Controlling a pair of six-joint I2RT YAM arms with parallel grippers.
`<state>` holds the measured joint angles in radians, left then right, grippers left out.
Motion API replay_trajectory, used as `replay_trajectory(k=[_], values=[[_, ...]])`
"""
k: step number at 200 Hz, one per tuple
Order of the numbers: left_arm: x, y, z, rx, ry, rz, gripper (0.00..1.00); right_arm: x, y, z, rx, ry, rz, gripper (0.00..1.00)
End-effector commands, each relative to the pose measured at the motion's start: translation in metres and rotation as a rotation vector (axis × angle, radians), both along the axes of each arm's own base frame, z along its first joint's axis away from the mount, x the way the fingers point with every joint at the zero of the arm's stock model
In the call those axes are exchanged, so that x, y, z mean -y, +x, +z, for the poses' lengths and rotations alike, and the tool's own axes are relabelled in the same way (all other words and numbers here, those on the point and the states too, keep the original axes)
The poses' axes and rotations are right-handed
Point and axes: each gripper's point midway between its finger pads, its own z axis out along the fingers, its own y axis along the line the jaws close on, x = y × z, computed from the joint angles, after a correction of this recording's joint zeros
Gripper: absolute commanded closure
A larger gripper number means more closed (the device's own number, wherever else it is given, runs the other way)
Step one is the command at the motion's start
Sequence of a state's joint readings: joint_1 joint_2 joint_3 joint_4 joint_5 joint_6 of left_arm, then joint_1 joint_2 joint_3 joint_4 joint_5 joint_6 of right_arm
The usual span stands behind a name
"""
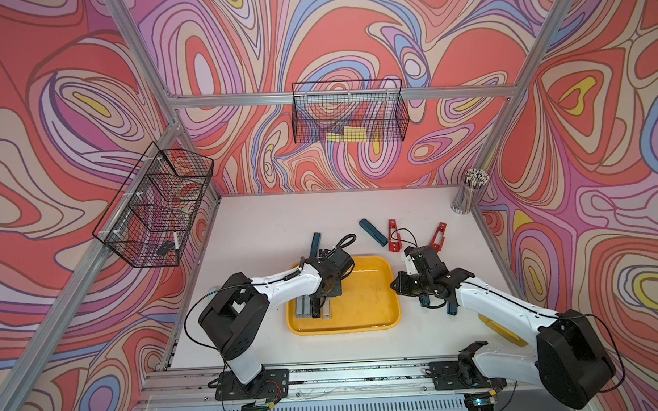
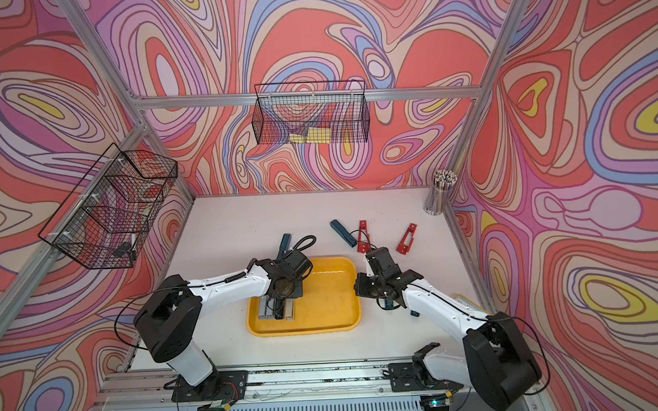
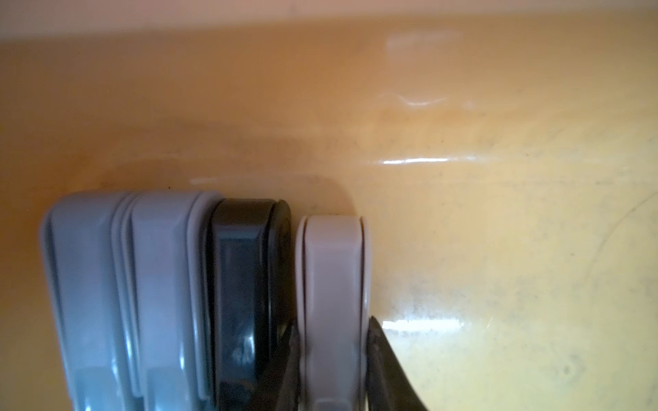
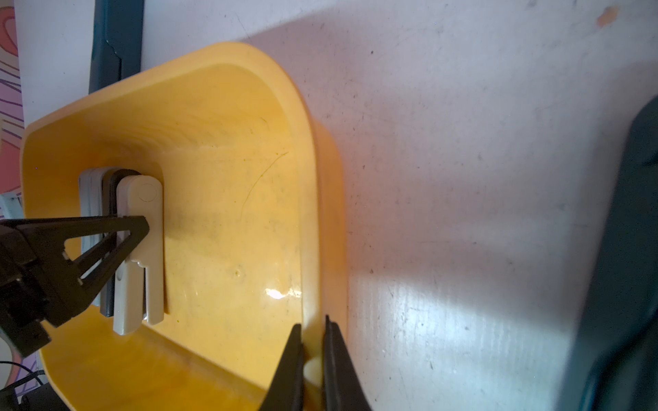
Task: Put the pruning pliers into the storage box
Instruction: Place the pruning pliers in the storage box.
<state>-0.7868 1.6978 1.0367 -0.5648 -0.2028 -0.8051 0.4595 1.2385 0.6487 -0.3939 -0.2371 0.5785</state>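
**A:** Where do we find the left pincer (image 3: 333,329)?

**B:** We see it low inside the storage box (image 1: 364,299). Its jaws are narrowly parted and closed on the beige bar (image 3: 333,270), with one finger (image 3: 288,363) against each long side.

**A:** What do we see next to it?

**B:** Just past that finger lies a black bar (image 3: 244,284), then two grey bars (image 3: 162,284) packed side by side. All four rest on the box floor.

**A:** And the right pincer (image 4: 313,332)?

**B:** We see it almost closed, nipping the box's raised rim. One finger is inside the wall and the other is outside, over the table (image 4: 463,178). It has no bar.

**A:** Where do we find the remaining pruning pliers?

**B:** Past the left pincer, beyond the box's far rim, we see a lone teal bar (image 1: 315,241) on the table, just beside the box. Ahead of the right pincer, away from its arm, lies a slanted teal bar (image 1: 373,231). Two red bars (image 1: 393,235) with cut-outs lie there too, one just beside that teal bar. Behind the right pincer, two teal ends (image 1: 451,308) poke out from under its arm. We cannot see the rest of those two.
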Motion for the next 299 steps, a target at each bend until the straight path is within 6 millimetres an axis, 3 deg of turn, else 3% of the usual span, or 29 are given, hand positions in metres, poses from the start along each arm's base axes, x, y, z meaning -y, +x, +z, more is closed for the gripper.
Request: replay_trajectory(k=[1,36,132,192,210,228,249,299], values=[[-0.001,-0.002,-0.002,-0.007,0.026,0.012,0.68,-0.004,-0.001,0.001,0.003,0.017,0.017,0.88],[0.001,0.000,-0.001,-0.007,0.026,0.010,0.63,-0.004,-0.001,0.001,0.004,0.017,0.018,0.88],[0.001,0.003,0.014,0.018,0.046,0.007,0.62,-0.006,0.001,0.004,0.010,0.019,0.025,0.88],[0.004,0.007,0.039,0.055,0.042,0.000,0.62,-0.007,0.002,0.006,0.013,0.021,0.028,0.88],[0.009,0.008,0.044,0.066,0.024,-0.008,0.68,-0.007,0.003,0.006,0.015,0.023,0.028,0.88],[0.015,0.008,0.045,0.063,0.002,-0.016,0.86,-0.009,0.004,0.009,0.018,0.030,0.032,0.88],[0.020,0.006,0.043,0.054,-0.014,-0.024,0.96,-0.008,0.004,0.011,0.020,0.025,0.032,0.88],[0.033,0.002,0.032,0.031,-0.040,-0.035,1.00,-0.007,0.002,0.011,0.018,0.014,0.039,0.88]])
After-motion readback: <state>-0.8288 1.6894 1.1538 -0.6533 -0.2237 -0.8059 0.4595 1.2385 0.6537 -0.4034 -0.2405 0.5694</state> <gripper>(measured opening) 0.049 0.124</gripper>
